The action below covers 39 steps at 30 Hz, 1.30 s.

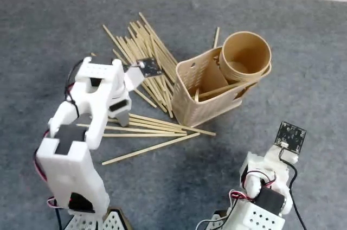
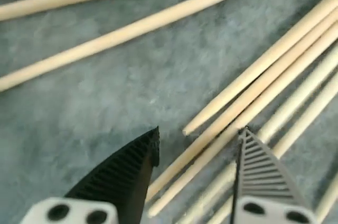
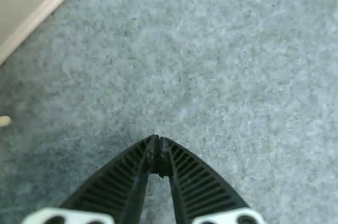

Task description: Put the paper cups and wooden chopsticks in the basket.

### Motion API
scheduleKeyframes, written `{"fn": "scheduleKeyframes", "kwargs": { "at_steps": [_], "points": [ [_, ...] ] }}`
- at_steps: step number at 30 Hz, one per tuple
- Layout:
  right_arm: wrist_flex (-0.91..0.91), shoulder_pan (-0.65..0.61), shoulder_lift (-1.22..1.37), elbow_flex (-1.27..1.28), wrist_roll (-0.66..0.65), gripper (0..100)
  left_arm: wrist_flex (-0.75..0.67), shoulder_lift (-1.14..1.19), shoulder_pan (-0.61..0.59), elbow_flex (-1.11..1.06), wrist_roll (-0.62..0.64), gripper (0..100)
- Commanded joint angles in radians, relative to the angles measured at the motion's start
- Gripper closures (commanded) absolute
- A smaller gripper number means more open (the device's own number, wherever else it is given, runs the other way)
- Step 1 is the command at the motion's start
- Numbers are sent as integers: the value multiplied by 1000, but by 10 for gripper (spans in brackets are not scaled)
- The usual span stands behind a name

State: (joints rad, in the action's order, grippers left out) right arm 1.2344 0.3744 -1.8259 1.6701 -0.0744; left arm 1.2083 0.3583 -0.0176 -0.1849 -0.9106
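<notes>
The left jaws are open over loose chopsticks (image 2: 264, 65), centre left; the right jaws are closed and empty. The basket (image 1: 200, 110) seems to hold stacked paper cups (image 1: 246, 51).

Your left arm (image 1: 81, 127) and right arm (image 1: 265, 192) wear white plastic shells over black motor blocks, with red-and-black cables (image 1: 235, 193), dark camera boards (image 1: 291, 135) and black ribbed fingers (image 2: 124, 174).

The table (image 1: 43, 34) is lit brightly and evenly by soft, diffuse light from above. Faint, soft-edged shadows are cast along the chopsticks (image 2: 132, 26), and a slightly darker patch is seen at the foot of the basket (image 1: 203, 105).
</notes>
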Motion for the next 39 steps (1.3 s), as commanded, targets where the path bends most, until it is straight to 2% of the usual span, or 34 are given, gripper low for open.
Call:
{"fn": "scheduleKeyframes", "kwargs": {
  "at_steps": [1,7,12,15,19,23,28,39],
  "points": [
    [-25,10,-8,25,11,994,-41,19,30,31,-3,789],
    [-25,10,-8,25,9,994,-37,39,35,30,-3,917],
    [-25,10,-8,25,8,994,98,36,33,33,-49,988],
    [-25,10,-8,25,8,994,187,36,31,39,-92,995],
    [-25,10,-8,25,6,994,229,18,4,36,-95,995],
    [-25,10,-8,25,6,994,265,-81,-41,8,-106,995],
    [-25,10,-8,25,6,994,321,-263,-101,-116,-222,995],
    [-25,10,-8,25,6,994,325,-704,-260,-358,-230,995]
  ]
}}
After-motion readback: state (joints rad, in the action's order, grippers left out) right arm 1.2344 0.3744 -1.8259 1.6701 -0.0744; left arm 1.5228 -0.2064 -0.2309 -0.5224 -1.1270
